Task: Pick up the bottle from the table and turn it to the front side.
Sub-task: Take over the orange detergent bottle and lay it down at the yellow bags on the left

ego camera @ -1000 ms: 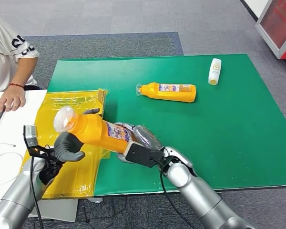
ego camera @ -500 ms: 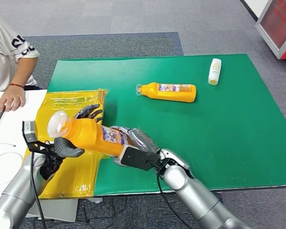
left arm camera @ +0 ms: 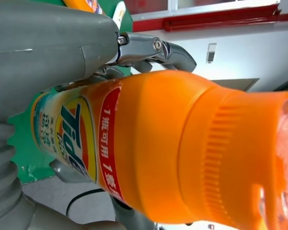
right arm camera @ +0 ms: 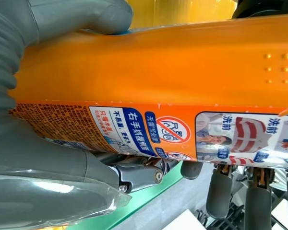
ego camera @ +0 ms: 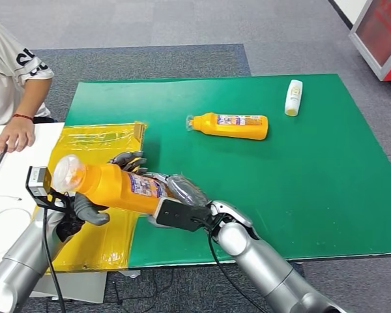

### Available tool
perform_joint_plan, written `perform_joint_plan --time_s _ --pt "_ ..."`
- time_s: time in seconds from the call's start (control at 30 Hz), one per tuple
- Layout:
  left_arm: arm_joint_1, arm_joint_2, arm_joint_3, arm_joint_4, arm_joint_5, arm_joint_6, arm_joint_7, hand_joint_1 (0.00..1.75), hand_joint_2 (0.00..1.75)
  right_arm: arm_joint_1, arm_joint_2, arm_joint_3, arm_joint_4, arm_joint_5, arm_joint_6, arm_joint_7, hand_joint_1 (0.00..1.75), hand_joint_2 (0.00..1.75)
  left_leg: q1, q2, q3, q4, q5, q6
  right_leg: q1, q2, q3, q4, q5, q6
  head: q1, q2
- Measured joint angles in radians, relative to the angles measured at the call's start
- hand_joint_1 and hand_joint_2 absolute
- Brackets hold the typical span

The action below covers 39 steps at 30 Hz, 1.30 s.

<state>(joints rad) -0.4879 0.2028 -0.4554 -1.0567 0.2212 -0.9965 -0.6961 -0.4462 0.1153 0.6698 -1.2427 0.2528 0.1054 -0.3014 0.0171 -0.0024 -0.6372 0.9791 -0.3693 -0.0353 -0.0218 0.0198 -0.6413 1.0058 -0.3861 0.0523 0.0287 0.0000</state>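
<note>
Slippage is the main risk: the orange bottle is held off the green mat, lying nearly level between both hands. The right hand has thumb and fingers wrapped around the bottle's base end, label under the thumb in its wrist view. The left hand cups the neck end, thumb beneath, dark fingers spread open past the far side; how firmly it grips I cannot tell. If either hand loosens while the smooth body is rolled, the cap end could sag and drop onto the yellow bag below the fingers.
</note>
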Motion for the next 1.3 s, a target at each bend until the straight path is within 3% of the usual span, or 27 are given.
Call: perform_joint_plan --time_s 0.3,0.83,0.87,0.97,1.0,1.3 --pt "-0.007 0.020 -0.024 0.002 0.001 0.010 -0.005 0.00 1.75 -0.009 0.005 0.014 0.011 0.059 -0.069 0.022 1.75 1.75 0.000 0.000 0.000 0.000 0.000 0.000 0.000 0.000 0.000 0.000 0.000 0.000 0.000 0.000" --pt "0.027 0.002 0.014 -0.005 -0.016 0.172 0.007 0.02 1.75 0.008 0.007 0.031 0.010 0.188 -0.158 0.070 1.75 1.75 0.000 0.000 0.000 0.000 0.000 0.000 0.000 0.000 0.000 0.000 0.000 0.000 0.000 0.000" --pt "0.030 -0.001 0.020 -0.008 -0.016 0.175 0.007 0.20 1.75 0.010 0.008 0.031 0.010 0.189 -0.158 0.071 1.75 1.75 0.000 0.000 0.000 0.000 0.000 0.000 0.000 0.000 0.000 0.000 0.000 0.000 0.000 0.000" --pt "0.041 -0.009 0.035 -0.015 -0.015 0.177 0.006 1.49 1.75 0.014 0.009 0.031 0.009 0.189 -0.158 0.075 1.75 1.75 0.000 0.000 0.000 0.000 0.000 0.000 0.000 0.000 0.000 0.000 0.000 0.000 0.000 0.000" --pt "0.045 -0.011 0.040 -0.017 -0.015 0.177 0.005 1.75 1.75 0.015 0.009 0.031 0.007 0.189 -0.157 0.076 1.75 1.75 0.000 0.000 0.000 0.000 0.000 0.000 0.000 0.000 0.000 0.000 0.000 0.000 0.000 0.000" --pt "0.074 -0.019 0.076 -0.049 -0.018 0.165 -0.005 1.75 1.75 0.017 0.011 0.030 -0.004 0.178 -0.142 0.082 1.75 1.75 0.000 0.000 0.000 0.000 0.000 0.000 0.000 0.000 0.000 0.000 0.000 0.000 0.000 0.000"
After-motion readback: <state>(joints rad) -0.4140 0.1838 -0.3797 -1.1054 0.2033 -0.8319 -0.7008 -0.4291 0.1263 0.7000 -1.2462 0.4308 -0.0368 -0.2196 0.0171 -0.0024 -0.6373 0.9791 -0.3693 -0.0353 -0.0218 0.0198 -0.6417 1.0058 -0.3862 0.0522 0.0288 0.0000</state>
